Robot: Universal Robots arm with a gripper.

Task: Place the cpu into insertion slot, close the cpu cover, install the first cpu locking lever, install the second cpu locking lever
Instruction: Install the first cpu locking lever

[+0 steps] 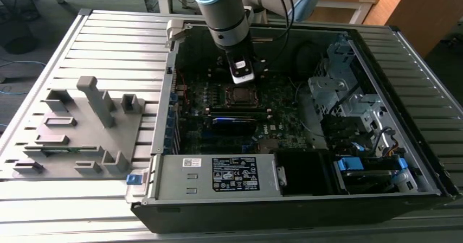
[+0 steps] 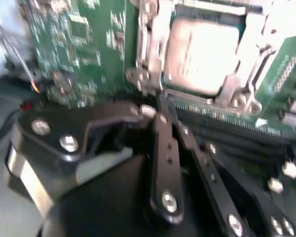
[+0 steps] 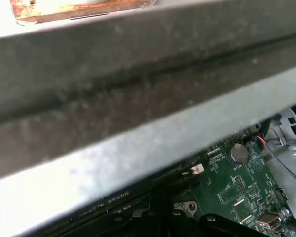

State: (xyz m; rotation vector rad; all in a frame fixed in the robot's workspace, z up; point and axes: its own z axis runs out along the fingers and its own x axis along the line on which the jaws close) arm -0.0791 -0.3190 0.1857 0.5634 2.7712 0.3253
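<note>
One gripper (image 2: 163, 106) hovers close above the insertion slot (image 2: 202, 54) near the motherboard's (image 2: 84, 44) middle, its fingers pressed together and holding nothing. Seemingly the cpu (image 2: 200, 49) already sits under the cpu cover (image 2: 256, 59); the locking levers probably need pushing down.

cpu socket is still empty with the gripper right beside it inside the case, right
Not empty: in the second wrist view the cpu already sits in the insertion slot, its grey metal top showing. The gripper is indeed right beside it, inside the case.
</note>
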